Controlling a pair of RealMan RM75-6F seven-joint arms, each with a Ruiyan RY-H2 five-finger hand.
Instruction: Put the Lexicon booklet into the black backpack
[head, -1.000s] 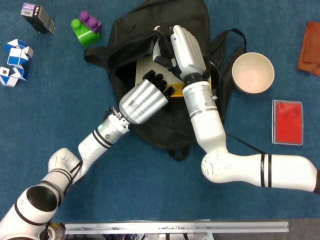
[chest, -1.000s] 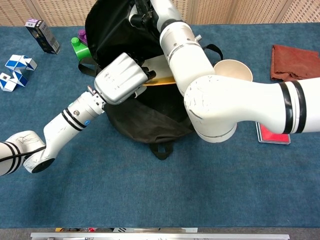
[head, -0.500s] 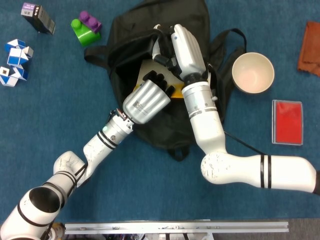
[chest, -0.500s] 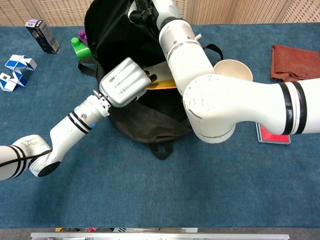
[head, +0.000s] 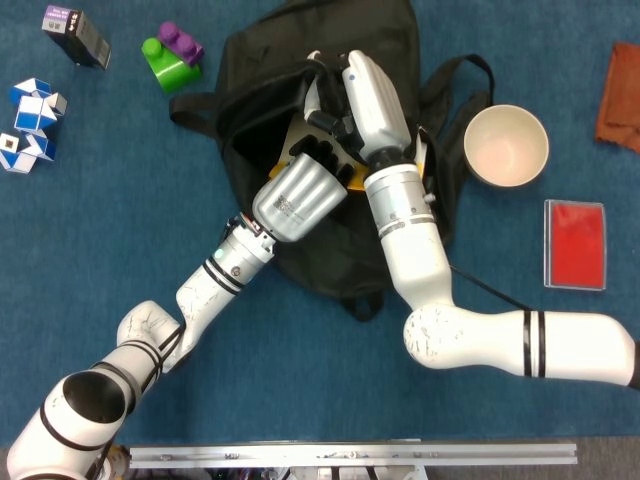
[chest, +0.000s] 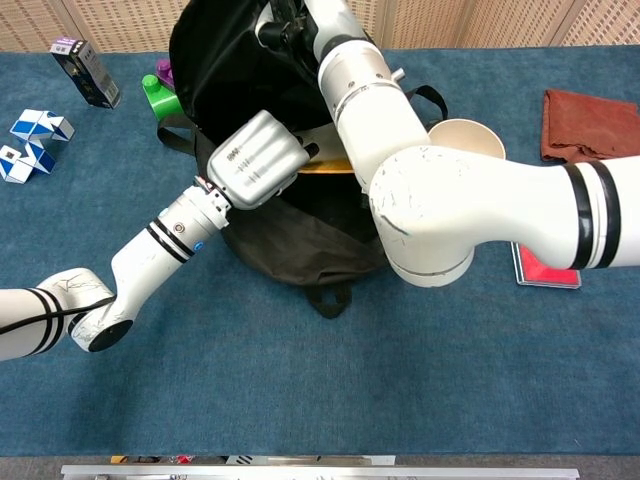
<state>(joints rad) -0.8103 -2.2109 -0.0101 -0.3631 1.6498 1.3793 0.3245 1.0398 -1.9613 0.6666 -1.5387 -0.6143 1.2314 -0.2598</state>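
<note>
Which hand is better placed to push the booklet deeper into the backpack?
Probably the left hand: it is on the booklet at the backpack mouth. The right hand seems to be holding the opening apart.

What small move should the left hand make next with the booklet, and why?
Probably push a little deeper. The left hand holds the Lexicon booklet at the mouth of the black backpack, which the right hand holds open; a yellow edge of the booklet is outside in the chest view.
</note>
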